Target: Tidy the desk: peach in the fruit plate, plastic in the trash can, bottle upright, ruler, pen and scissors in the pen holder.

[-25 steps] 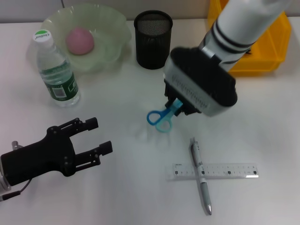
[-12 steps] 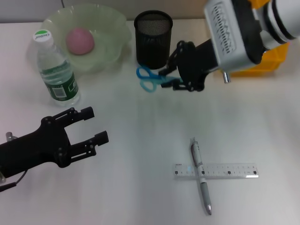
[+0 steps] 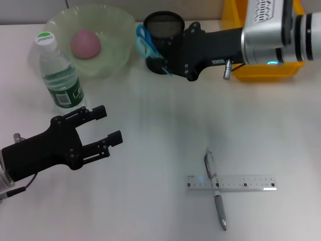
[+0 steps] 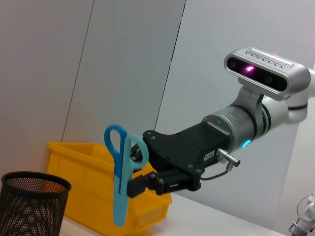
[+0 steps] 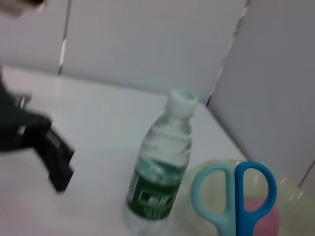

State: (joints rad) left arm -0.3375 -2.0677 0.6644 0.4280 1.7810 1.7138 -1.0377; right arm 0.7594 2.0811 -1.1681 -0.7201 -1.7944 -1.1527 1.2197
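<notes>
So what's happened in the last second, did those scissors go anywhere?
Yes. The right gripper, shut on the scissors, carried them from mid-table up to just beside the pen holder, now held upright, handles up. They aren't in it yet. The left gripper, open, drifted only slightly. The bottle, peach in the fruit plate, pen and ruler stayed put.

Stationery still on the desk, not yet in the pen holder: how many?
2: the pen and the ruler, crossed at front right. The scissors are off the desk, held in the right end effector beside the pen holder.
</notes>
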